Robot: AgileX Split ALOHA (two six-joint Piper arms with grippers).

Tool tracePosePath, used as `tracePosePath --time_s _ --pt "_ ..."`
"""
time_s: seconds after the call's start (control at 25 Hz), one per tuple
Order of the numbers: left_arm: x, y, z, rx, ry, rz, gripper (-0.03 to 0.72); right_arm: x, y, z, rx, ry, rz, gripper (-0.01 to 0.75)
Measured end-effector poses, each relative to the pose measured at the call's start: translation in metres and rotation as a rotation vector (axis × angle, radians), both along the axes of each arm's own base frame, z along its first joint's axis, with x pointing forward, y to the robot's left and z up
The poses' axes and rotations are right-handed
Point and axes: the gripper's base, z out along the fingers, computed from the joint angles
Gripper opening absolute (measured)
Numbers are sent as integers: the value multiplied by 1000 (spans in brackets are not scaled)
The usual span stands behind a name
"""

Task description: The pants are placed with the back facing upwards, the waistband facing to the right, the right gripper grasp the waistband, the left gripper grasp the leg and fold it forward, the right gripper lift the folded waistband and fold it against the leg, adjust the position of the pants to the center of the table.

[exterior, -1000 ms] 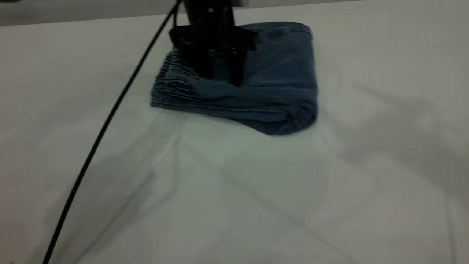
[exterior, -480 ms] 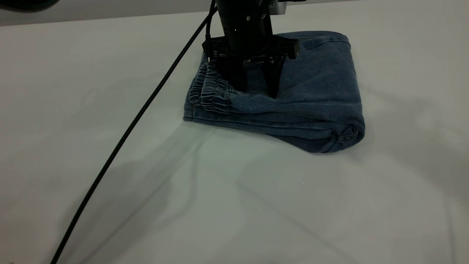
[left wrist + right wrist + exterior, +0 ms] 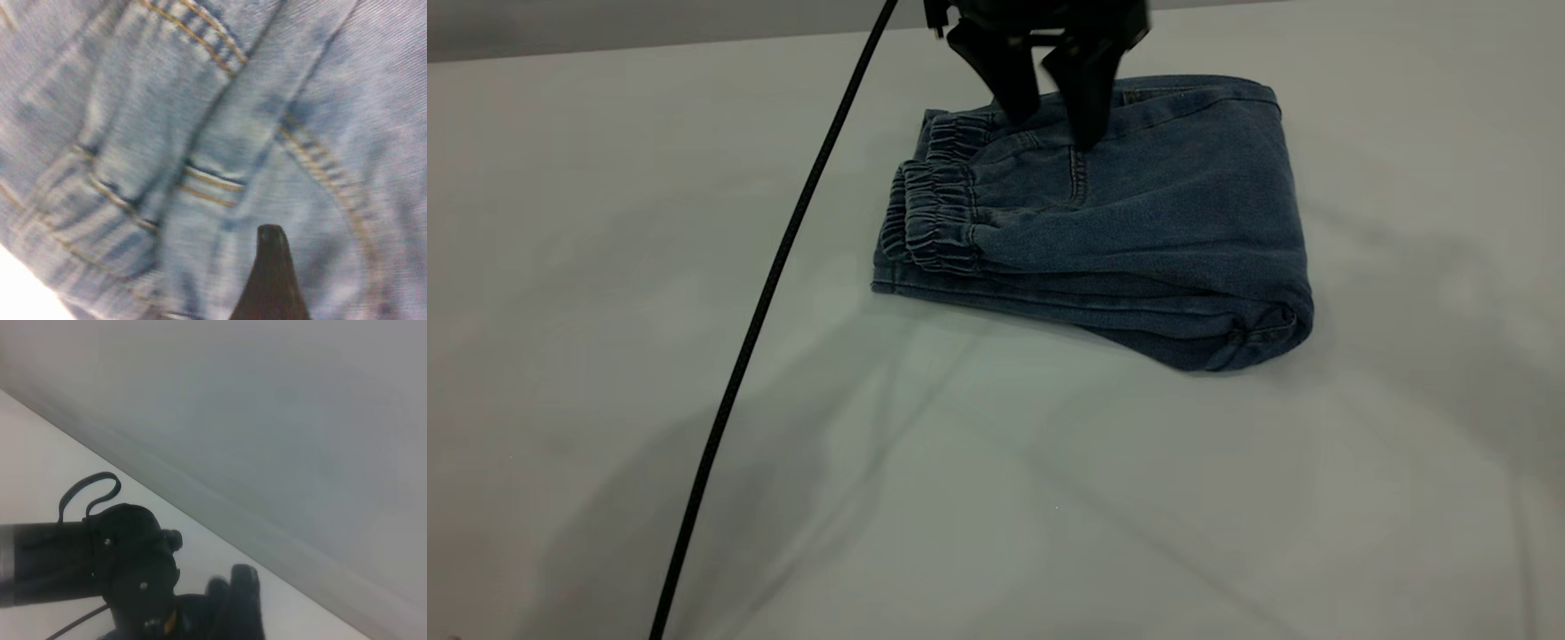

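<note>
The pants (image 3: 1103,222) are lying folded into a compact stack on the bench (image 3: 605,267), elastic waistband (image 3: 934,213) bunched at the stack's left edge in the exterior view, the rounded fold at its right. Layers are sitting flat on one another, so I am judging both folds done and only the centring in hand.

I am holding the left gripper (image 3: 1054,120) just above the stack's far edge, near the waistband. Its fingers (image 3: 1014,89) are parted by a narrow gap and are gripping nothing; the denim below them is lying undisturbed. The left wrist view is showing seams and a belt loop close under one fingertip (image 3: 270,280), which fits a hover right over the cloth. I am reading this position as suited to nudging the stack, not lifting it.

The gripper's black cable (image 3: 783,258) is trailing across the bench toward the near edge, clear of the pants.

The right gripper is out of the exterior view; its wrist camera is facing the wall, and I cannot tell its state.
</note>
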Motion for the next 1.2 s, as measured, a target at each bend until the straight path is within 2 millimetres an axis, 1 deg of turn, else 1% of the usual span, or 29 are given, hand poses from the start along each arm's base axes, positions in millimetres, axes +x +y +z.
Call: tracePosePath --time_s 0.16,0.4,0.48,0.6,0.68,0.8,0.92,1.04,1.2 --pt "3 5 -21 85 -31 -192 505 0 0 0 -2 -1 1 579" --pt "2 5 -48 109 -21 -429 505 0 0 0 -2 -4 1 579" --pt "1 5 -56 114 -14 -468 505 0 0 1 0 -7 0 579" --pt "1 6 -67 118 -1 -476 505 0 0 1 0 -8 -1 579" --pt "1 6 -68 119 4 -461 505 0 0 1 0 -8 -1 579" --pt "1 6 -69 117 12 -389 505 0 0 1 0 -8 -1 579" --pt "2 6 -71 117 28 -262 505 0 0 1 0 -8 -1 579" --pt "1 6 -72 114 54 -96 505 0 0 1 0 -8 -1 579" --pt "0 7 -73 118 90 69 505 0 0 1 0 -8 -1 579"
